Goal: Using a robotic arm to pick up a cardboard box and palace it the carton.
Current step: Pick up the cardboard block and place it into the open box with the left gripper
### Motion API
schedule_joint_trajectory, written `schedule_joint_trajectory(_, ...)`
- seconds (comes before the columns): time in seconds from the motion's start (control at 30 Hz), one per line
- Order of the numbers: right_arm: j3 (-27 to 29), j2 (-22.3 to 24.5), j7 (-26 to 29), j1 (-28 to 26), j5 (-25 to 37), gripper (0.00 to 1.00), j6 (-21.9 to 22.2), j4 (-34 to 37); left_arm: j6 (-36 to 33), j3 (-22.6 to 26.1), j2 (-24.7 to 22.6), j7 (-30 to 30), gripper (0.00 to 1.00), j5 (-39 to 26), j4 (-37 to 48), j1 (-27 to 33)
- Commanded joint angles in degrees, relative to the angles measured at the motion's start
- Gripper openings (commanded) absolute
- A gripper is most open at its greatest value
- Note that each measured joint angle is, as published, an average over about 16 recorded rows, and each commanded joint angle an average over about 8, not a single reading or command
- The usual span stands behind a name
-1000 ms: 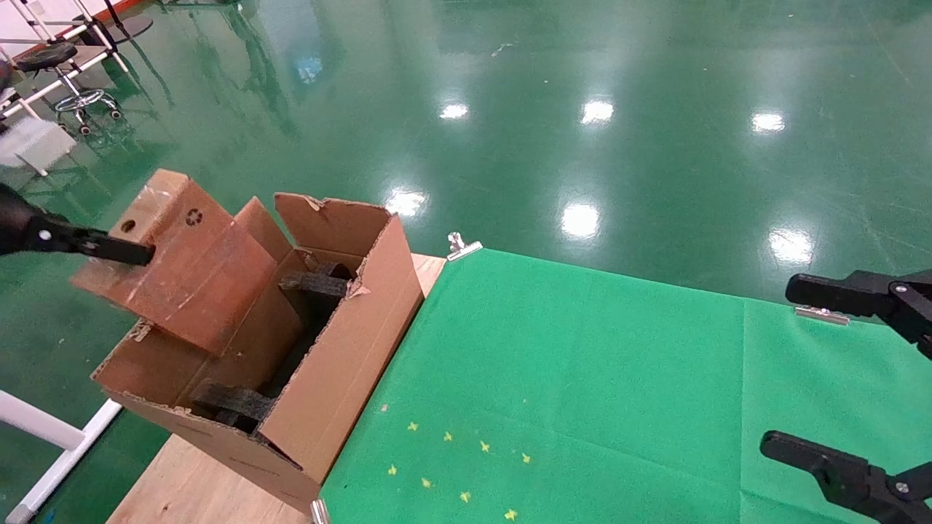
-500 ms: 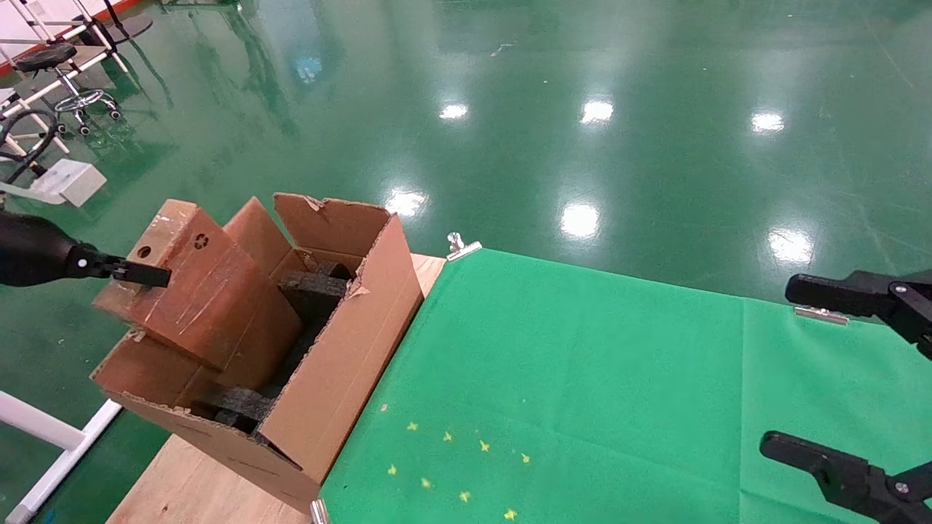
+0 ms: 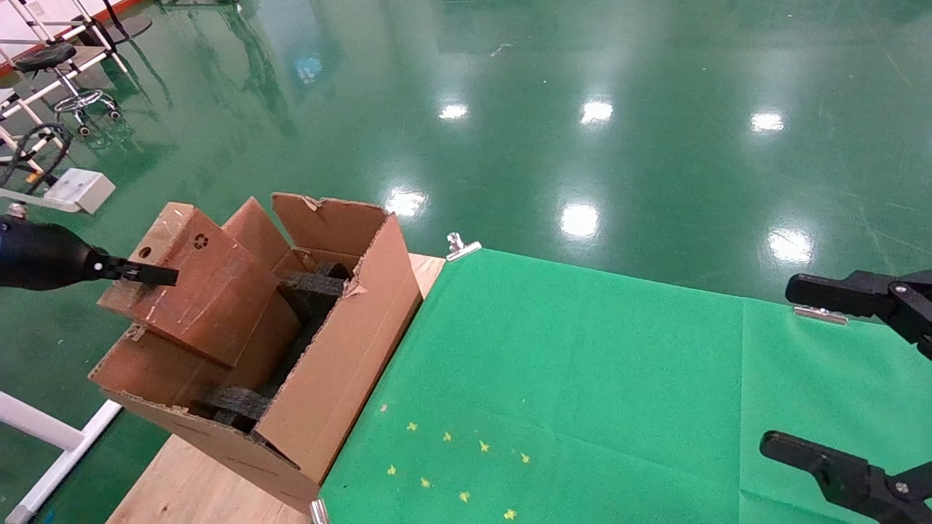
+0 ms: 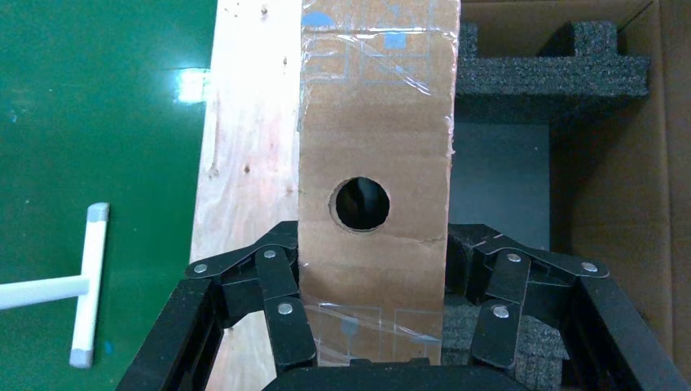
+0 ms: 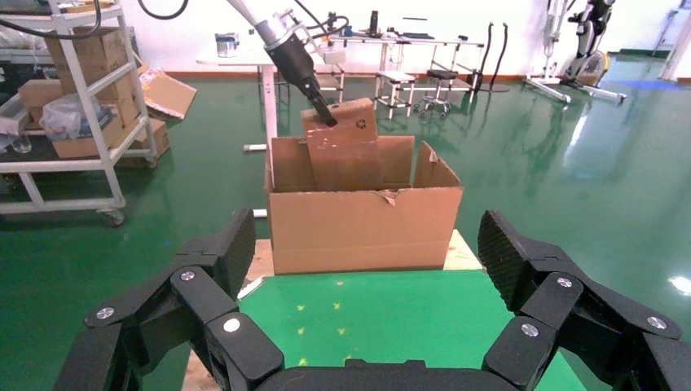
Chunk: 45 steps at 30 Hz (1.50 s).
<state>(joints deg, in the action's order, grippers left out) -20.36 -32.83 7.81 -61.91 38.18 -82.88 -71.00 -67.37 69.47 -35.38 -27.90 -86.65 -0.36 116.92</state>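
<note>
The small brown cardboard box (image 3: 196, 291), with its round hole and recycling mark, hangs tilted with its lower end inside the carton (image 3: 342, 364). My left gripper (image 3: 142, 274) is shut on the box's upper end. In the left wrist view the black fingers (image 4: 281, 285) clamp both sides of the cardboard box (image 4: 375, 122) just below the hole. Black foam blocks (image 3: 314, 282) lie inside the carton. My right gripper (image 3: 808, 367) is parked open over the right edge of the green cloth. It faces the carton (image 5: 363, 228) and the held box (image 5: 346, 151) from a distance.
A green cloth (image 3: 582, 364) covers the wooden table (image 3: 196, 487), held by metal clips (image 3: 462, 247). The carton stands at the table's left edge. A white bar (image 3: 44, 429) and a stool (image 3: 65, 73) stand on the floor to the left.
My left gripper has carried the cardboard box down and to the right. The box now sits lower in the carton. The right arm has not moved.
</note>
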Motion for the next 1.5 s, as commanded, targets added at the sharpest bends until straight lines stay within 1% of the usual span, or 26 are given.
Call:
schedule_joint_trajectory(0.03,0.00,0.00,0.00,0.00,0.00,1.00,0.00,0.00,0.32,-0.21,-0.25,0.01,0.00,0.30,0.21,-0.71)
schedule_joint_trajectory(0.83,0.00,0.00,0.00,0.00,0.00,1.00,0.00,0.00,5.07,-1.24,-3.85,-1.52,0.00,1.73,1.14,-9.73)
schedule_joint_trajectory(1.5,-0.01,0.00,0.00,0.00,0.00,1.00,0.00,0.00,12.91,-3.04,-7.19,-2.77,0.00,4.25,1.08,-18.02)
